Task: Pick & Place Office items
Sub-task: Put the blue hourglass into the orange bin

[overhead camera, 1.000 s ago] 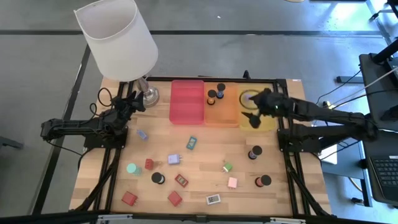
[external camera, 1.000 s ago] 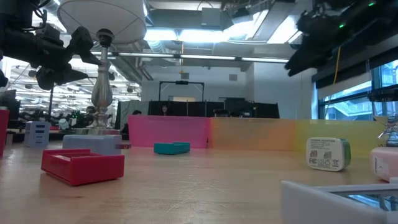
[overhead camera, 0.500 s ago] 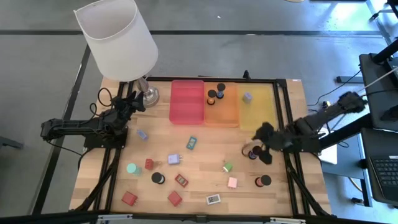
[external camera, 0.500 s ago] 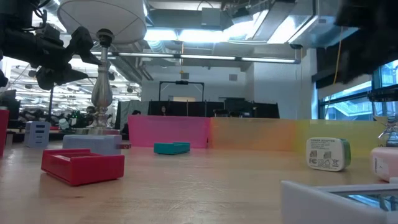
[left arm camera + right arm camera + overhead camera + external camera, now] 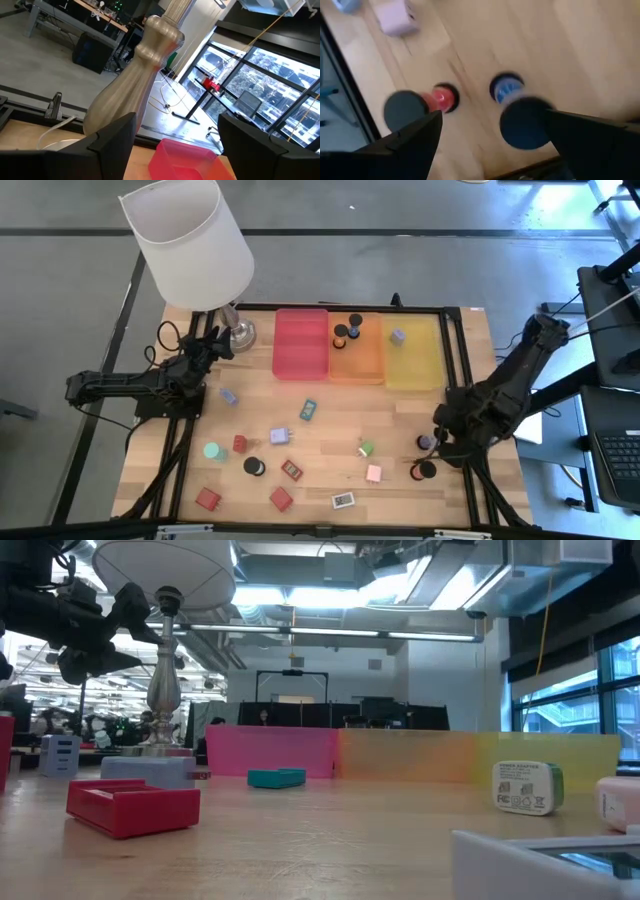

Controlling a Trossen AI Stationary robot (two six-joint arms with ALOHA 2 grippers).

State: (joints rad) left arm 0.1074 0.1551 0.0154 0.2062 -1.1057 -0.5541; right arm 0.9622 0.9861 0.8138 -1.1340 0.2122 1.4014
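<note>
The right arm has swung back from the yellow tray [image 5: 412, 358] to the right edge of the tabletop [image 5: 330, 425], and the cylinder that stood mid-right a second ago now sits lower, beside the red-and-black one. The right gripper [image 5: 437, 450] hangs over those two pieces with its fingers spread, and the wrist view looks down on the blue-and-black cylinder [image 5: 507, 89] between them, with the red-and-black cylinder [image 5: 441, 98] just beside it; nothing is pinched. A lavender cube [image 5: 398, 336] lies in the yellow tray, and two black cylinders [image 5: 347, 327] stand in the orange tray [image 5: 357, 360]; the red tray [image 5: 301, 343] sits next to it. The other office items are scattered across the wood: a teal block [image 5: 308, 410], a green cube [image 5: 366, 448], a pink cube [image 5: 374, 473], red blocks [image 5: 282, 499] and a white block [image 5: 343, 500] near the front. The left gripper [image 5: 212, 345] waits at the lamp [image 5: 190, 242] base, fingers spread and holding nothing.
</note>
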